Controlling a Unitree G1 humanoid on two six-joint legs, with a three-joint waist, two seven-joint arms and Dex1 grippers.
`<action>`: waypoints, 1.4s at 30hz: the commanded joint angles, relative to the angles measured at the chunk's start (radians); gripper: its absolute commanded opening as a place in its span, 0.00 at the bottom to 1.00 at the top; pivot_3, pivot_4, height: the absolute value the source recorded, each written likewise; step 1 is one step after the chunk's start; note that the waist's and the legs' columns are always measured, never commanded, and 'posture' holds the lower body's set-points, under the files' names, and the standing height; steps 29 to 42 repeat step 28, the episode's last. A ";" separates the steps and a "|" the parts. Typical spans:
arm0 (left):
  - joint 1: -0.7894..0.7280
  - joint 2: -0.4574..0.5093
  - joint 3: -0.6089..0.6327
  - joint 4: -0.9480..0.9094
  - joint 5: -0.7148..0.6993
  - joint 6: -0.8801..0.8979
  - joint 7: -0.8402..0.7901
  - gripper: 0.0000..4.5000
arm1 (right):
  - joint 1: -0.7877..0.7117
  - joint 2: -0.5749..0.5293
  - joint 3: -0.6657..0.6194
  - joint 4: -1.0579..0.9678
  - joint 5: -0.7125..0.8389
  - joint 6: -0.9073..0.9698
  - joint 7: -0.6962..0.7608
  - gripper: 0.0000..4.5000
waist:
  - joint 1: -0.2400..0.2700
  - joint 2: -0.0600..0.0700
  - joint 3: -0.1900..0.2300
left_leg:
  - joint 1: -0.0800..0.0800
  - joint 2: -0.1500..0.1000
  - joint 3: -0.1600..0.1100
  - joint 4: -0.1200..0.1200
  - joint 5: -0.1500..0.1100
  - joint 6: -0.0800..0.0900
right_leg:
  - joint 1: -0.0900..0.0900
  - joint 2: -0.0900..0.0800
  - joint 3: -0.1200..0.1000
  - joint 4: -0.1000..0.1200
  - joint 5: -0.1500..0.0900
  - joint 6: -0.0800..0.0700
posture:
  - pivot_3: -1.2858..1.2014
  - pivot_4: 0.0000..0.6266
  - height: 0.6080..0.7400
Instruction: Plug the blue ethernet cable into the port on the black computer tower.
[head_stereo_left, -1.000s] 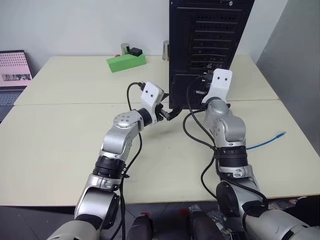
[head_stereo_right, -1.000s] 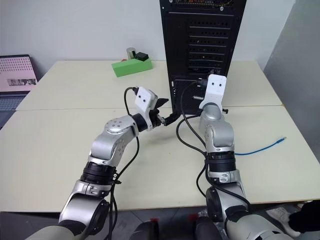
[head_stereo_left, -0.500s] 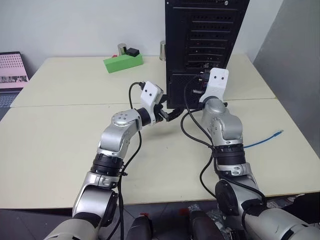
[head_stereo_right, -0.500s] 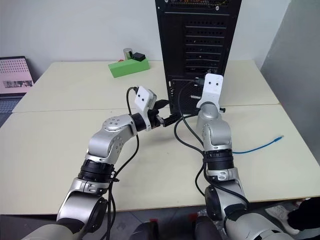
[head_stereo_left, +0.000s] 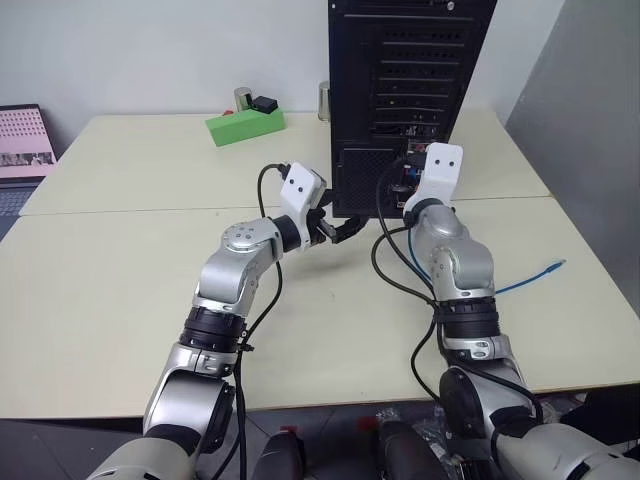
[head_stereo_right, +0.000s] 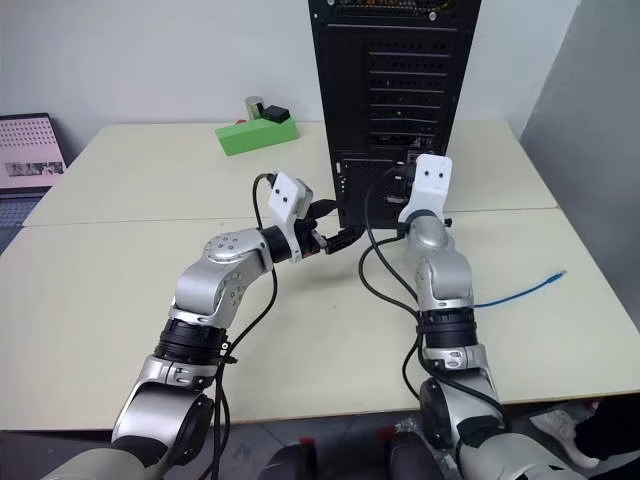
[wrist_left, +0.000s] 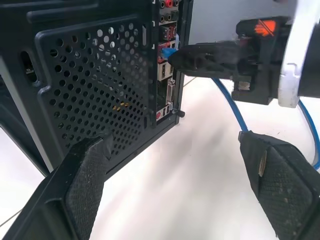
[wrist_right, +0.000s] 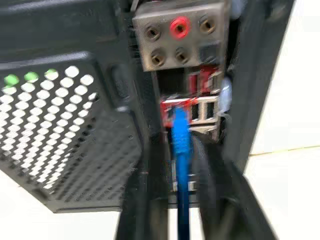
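**Plug at the port, right tool loosening around the cable**

The right tool (wrist_left: 172, 54) sits at the rear connector strip of the black computer tower (head_stereo_left: 400, 90), its fingers (wrist_right: 147, 200) slightly apart on either side of the blue ethernet cable (wrist_right: 181, 150), flanking it rather than pinching it hard. The cable's plug end meets a port in the strip; whether it is fully latched I cannot tell. The left tool (wrist_left: 175, 190) waits just left of the tower's lower vent panel, fingers spread wide and holding nothing.

Judging from this, the insertion looks done or nearly done. What is left is likely to let go, draw the right tool back and confirm the plug stays seated.

Count: one tower, standing at the far middle of the bench (head_stereo_left: 120, 260); one blue cable, running from the port out right across the bench to its free plug (head_stereo_left: 562, 266); one green block (head_stereo_left: 245, 124) far left, with small items beside it.
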 joint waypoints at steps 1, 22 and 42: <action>-0.025 0.004 0.005 -0.036 -0.001 -0.016 -0.002 0.95 | 0.005 0.001 0.019 -0.090 0.016 -0.006 0.028 0.37 | 0.002 0.000 0.000 | 0.000 0.000 0.000 0.000 0.000 0.000 | 0.000 0.000 0.000 0.000 0.000 0.000 | 0.52 0.24 1.00; -0.027 0.163 -0.052 -0.014 0.046 -0.099 -0.184 1.00 | 0.355 -0.473 -0.056 -0.605 0.230 0.154 0.527 1.00 | 0.034 0.000 0.000 | -0.005 0.000 -0.002 0.000 0.000 0.000 | 0.000 -0.001 -0.003 -0.006 0.000 0.000 | 0.52 0.24 1.00; -0.046 0.189 -0.044 0.010 0.032 -0.130 -0.258 1.00 | 0.387 -0.603 -0.105 -0.621 0.321 0.165 0.655 1.00 | 0.035 0.000 0.000 | -0.005 0.000 -0.002 0.001 0.000 0.000 | 0.000 -0.001 -0.003 -0.006 0.000 0.000 | 0.52 0.24 1.00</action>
